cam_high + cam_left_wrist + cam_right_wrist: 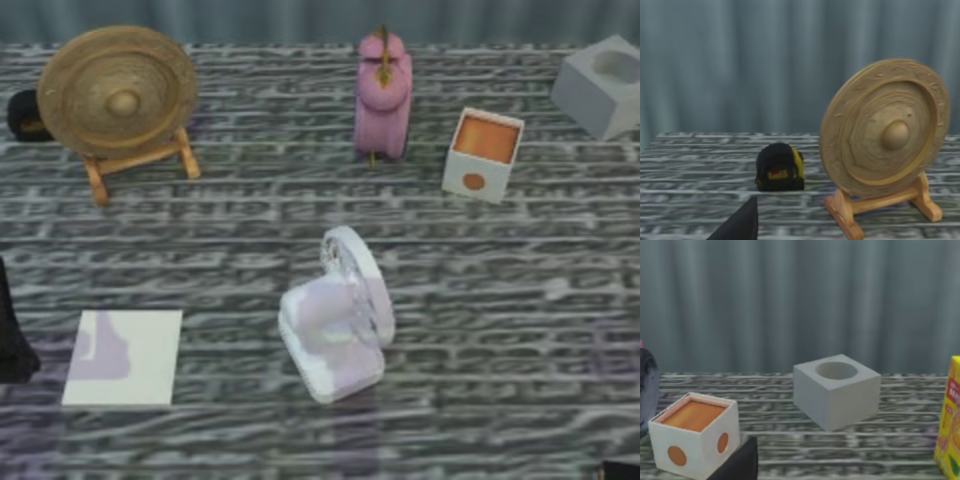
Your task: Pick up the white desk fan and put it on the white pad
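Rendered tabletop [480,290], grey curtain [740,60] backdrop

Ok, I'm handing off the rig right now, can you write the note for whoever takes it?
Left arm parked at the table's left edge, beside the pad. Right arm parked at the bottom right corner.
Fan stands near the table's middle, untouched. Pad lies bare at front left, apart from the fan.
Done: nothing yet.
Left: grasp the fan, carry it left, set it on the pad.
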